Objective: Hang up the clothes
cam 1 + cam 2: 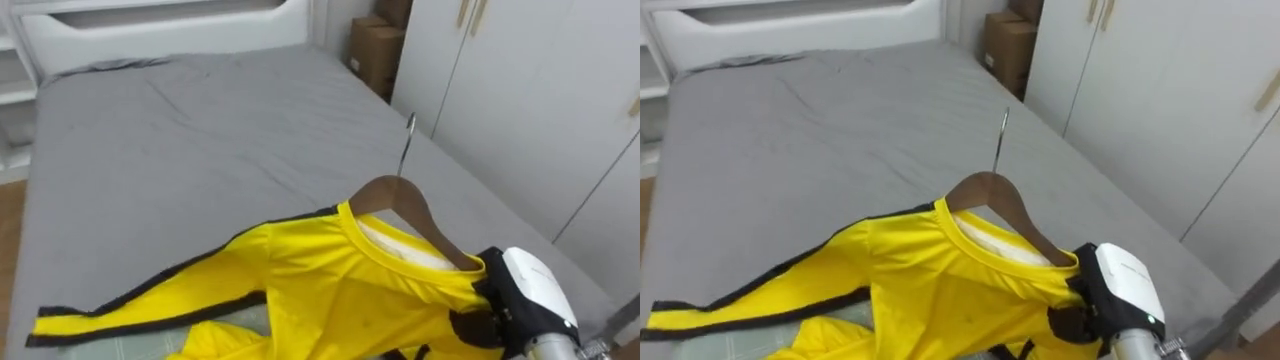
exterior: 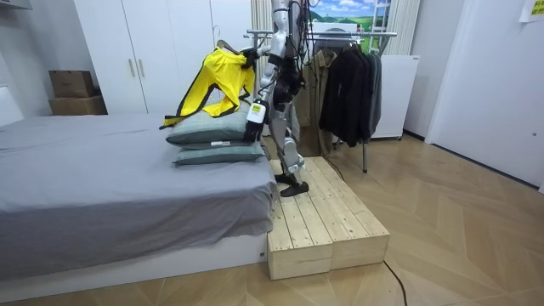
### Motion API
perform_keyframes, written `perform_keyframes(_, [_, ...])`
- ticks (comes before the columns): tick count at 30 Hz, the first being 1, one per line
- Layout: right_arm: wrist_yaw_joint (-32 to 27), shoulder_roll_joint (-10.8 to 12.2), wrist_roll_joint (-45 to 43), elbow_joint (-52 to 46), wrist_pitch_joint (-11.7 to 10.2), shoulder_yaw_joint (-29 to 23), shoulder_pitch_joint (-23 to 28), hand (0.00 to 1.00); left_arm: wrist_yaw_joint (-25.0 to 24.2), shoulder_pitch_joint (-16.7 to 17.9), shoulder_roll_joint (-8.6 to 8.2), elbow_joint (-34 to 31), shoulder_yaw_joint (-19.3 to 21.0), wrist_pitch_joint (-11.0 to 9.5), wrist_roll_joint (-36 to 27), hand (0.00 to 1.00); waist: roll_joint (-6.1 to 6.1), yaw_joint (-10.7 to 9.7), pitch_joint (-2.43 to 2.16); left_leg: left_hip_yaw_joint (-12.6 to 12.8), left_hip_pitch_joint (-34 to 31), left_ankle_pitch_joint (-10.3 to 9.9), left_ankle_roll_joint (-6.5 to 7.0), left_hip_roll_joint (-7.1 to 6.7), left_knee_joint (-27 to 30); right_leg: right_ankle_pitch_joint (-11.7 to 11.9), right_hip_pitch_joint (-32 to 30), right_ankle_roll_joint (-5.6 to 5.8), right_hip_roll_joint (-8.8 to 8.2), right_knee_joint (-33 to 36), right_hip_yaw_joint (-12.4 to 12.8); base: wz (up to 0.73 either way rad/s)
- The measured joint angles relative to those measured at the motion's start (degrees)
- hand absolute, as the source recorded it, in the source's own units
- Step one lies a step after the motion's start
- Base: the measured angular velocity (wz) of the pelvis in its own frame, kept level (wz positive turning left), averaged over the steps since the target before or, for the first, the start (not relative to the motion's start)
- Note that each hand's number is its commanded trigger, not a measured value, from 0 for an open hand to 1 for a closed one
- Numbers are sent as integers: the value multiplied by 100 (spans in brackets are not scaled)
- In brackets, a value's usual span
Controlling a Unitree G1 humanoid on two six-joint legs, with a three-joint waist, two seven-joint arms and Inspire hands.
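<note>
- Step in hand, as I judge it: carrying. The yellow shirt (image 1: 330, 290) is already on its wooden hanger (image 1: 405, 195) and held up over the near end of the bed (image 1: 180, 130).
- The right robot hand (image 1: 525, 295) is curled round the shirt's shoulder; the left robot hand (image 2: 252, 126) hangs low — whether spread or closed I cannot tell.
- Next: turn to the clothes rack (image 2: 340, 34) behind the robot and hook the hanger over its rail.

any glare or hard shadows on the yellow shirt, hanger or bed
Left eye view: the hanger has a slight glint on its metal hook; the yellow shirt is evenly lit, no glare; the grey bed shows only soft crease shadows. Room view: diffuse, even light, no hard shadows on the wooden platform.
</note>
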Motion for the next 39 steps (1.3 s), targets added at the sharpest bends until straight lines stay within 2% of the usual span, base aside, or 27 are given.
perform_keyframes(3, [60, 6, -38, -4, -10, 155, -297, 100, 0, -5, 0, 10, -30, 124, -2, 0, 8, 1, -3, -115, -206, -52, -46, 194, 827, -51, 14, -61, -5, 34, 185, -30])
perform_keyframes(4, [62, -5, -35, -3, -12, 206, -391, 100, 0, -2, -2, 10, -100, 219, -3, 0, 40, 3, -11, -463, -333, -50, -46, 238, 1177, -67, 15, -76, 22, 47, 313, -49])
perform_keyframes(6, [65, 3, -34, -2, -11, 234, -480, 100, 5, 37, -7, 18, -116, 329, -6, 0, 91, 21, -16, -1283, -573, -8, -44, 194, 1685, -77, 13, -79, 115, 117, 686, -70])
perform_keyframes(7, [50, -23, 0, 12, -6, 278, -484, 100, 29, 117, -25, 8, -130, 369, -10, 0, 100, 129, -37, -1948, -754, -52, -10, 47, 1761, -93, 36, -96, 172, 124, 1039, -115])
perform_keyframes(8, [51, -53, 60, 41, 6, 315, -484, 100, 66, 154, -34, 7, -183, 417, -14, 0, 79, 241, -33, -2508, -847, -103, 31, -106, 1493, -45, 10, -41, 252, 87, 1466, -128])
perform_keyframes(9, [51, -74, 87, 63, 13, 338, -478, 100, 70, 155, -37, 9, -207, 447, -14, 0, 55, 304, -22, -2730, -893, -97, 21, -185, 1332, -15, -7, 6, 295, 76, 1728, -143])
perform_keyframes(11, [53, -129, 79, 230, 83, 514, -535, 100, 112, 248, -62, 17, -209, 500, 0, 0, 57, 515, -32, -3652, -980, -28, -36, -321, 558, 201, -68, 101, 530, 1, 2729, -156])
perform_keyframes(13, [54, -131, 73, 247, 125, 579, -587, 100, 193, 283, -67, 34, -170, 553, -3, 0, 109, 524, -61, -4038, -910, 68, -131, -432, 137, 365, -298, 209, 748, 3, 3207, -146])
perform_keyframes(14, [53, -84, 86, 300, 170, 615, -665, 100, 236, 285, -44, 85, -144, 594, -12, 0, 97, 549, -44, -4093, -906, 422, -87, -479, -4, 531, -444, 292, 904, -3, 3509, -145])
perform_keyframes(16, [54, -42, 84, 318, 316, 722, -667, 100, 299, 286, -35, 221, -195, 743, -56, 0, 51, 450, -61, -3758, -924, 379, -23, -429, 9, 733, -508, 292, 904, -119, 3545, -102])
perform_keyframes(17, [52, -33, 67, 315, 372, 721, -673, 100, 299, 273, -39, 237, -267, 843, -113, 0, 49, 320, -61, -3594, -928, 342, -11, -438, 32, 768, -514, 374, 866, -214, 3466, -58])
perform_keyframes(19, [49, -27, 55, 310, 388, 720, -728, 100, 307, 249, -23, 236, -338, 957, -114, 0, 53, 237, -59, -3398, -960, 319, 22, -455, 71, 869, -530, 476, 840, -376, 3485, -52])
perform_keyframes(22, [47, -12, 49, 116, 530, 695, -819, 100, 307, 229, -15, 264, -439, 1104, -115, 0, 59, 53, -54, -3214, -1061, 315, 70, -457, 88, 1078, -597, 523, 791, -616, 3493, -44])
perform_keyframes(24, [42, -6, 65, 29, 586, 678, -816, 100, 307, 229, -13, 305, -444, 1180, -115, 0, 59, -33, -45, -3103, -1060, 336, 98, -463, 127, 1128, -615, 557, 837, -634, 3670, -41])
perform_keyframes(26, [45, 47, 129, -5, 598, 669, -837, 100, 308, 230, -13, 305, -441, 1227, -180, 0, 54, -27, -34, -2916, -1137, 349, 150, -466, 83, 1362, -591, 799, 918, -979, 4134, -72])
perform_keyframes(27, [45, 75, 130, -16, 600, 667, -833, 100, 308, 230, -14, 305, -441, 1233, -185, 0, 53, -36, -32, -2812, -1180, 368, 185, -435, 43, 1434, -590, 915, 918, -1113, 4203, -96])
perform_keyframes(28, [45, 132, 126, -16, 619, 664, -835, 100, 334, 208, -13, 315, -432, 1241, -212, 0, 102, 55, 33, -2420, -1191, 392, 142, -164, 17, 1202, -781, 708, 845, -791, 3605, -84])
perform_keyframes(29, [45, 127, 78, -17, 624, 655, -751, 100, 347, 205, -15, 325, -432, 1243, -207, 0, 136, 85, 81, -2106, -1120, 383, 92, -12, 0, 650, -971, 491, 513, 114, 2336, -67])
perform_keyframes(30, [45, 109, 57, -16, 625, 637, -684, 100, 371, 205, -8, 331, -442, 1244, -207, 0, 124, 98, 85, -1909, -1054, 388, 33, 47, -21, 449, -953, 506, 269, 536, 1936, -34])
perform_keyframes(31, [43, 101, 55, 9, 628, 605, -616, 100, 430, 206, 11, 328, -451, 1245, -205, 0, 37, 173, 89, -1595, -924, 393, -61, 75, -28, -125, -872, 589, -200, 1044, 1407, -35])
perform_keyframes(32, [43, 157, 58, 33, 627, 633, -617, 100, 442, 215, 62, 337, -444, 1259, -206, 0, -115, 278, 103, -1449, -892, 329, -158, 42, 133, -473, -853, 726, -517, 1108, 1025, -41])
perform_keyframes(33, [43, 183, 64, 33, 622, 671, -617, 100, 447, 214, 86, 337, -417, 1282, -204, 0, -169, 290, 113, -1450, -920, 302, -183, 35, 220, -543, -850, 615, -513, 1075, 960, -39])
perform_keyframes(34, [44, 176, 92, 31, 623, 724, -573, 100, 448, 214, 76, 336, -332, 1315, -204, 0, -124, 289, 101, -1705, -969, 305, -249, 45, 291, -509, -777, 589, -326, 907, 1105, -44])
perform_keyframes(35, [59, 176, 100, 13, 632, 794, -556, 100, 447, 219, 86, 340, -213, 1387, -187, 0, -88, 344, 87, -2076, -968, 311, -262, 61, 195, -346, -634, 437, -111, 582, 1197, -54])
perform_keyframes(36, [73, 171, 100, -34, 635, 832, -547, 100, 447, 232, 93, 342, -166, 1415, -140, 0, -88, 363, 87, -2217, -964, 328, -286, 67, 147, -237, -585, 337, -14, 451, 1270, -76])
perform_keyframes(37, [122, 165, 114, -141, 629, 851, -543, 100, 447, 268, 97, 343, -37, 1449, -60, 0, -103, 371, 83, -2353, -979, 339, -311, 118, 131, -70, -545, 142, 107, 270, 1345, -52])
perform_keyframes(39, [122, 137, 210, -188, 627, 755, -545, 100, 448, 268, 94, 342, 80, 1524, 111, 0, -111, 294, 76, -2470, -980, 358, -351, 148, 120, 8, -473, 109, 171, 121, 1341, -16])
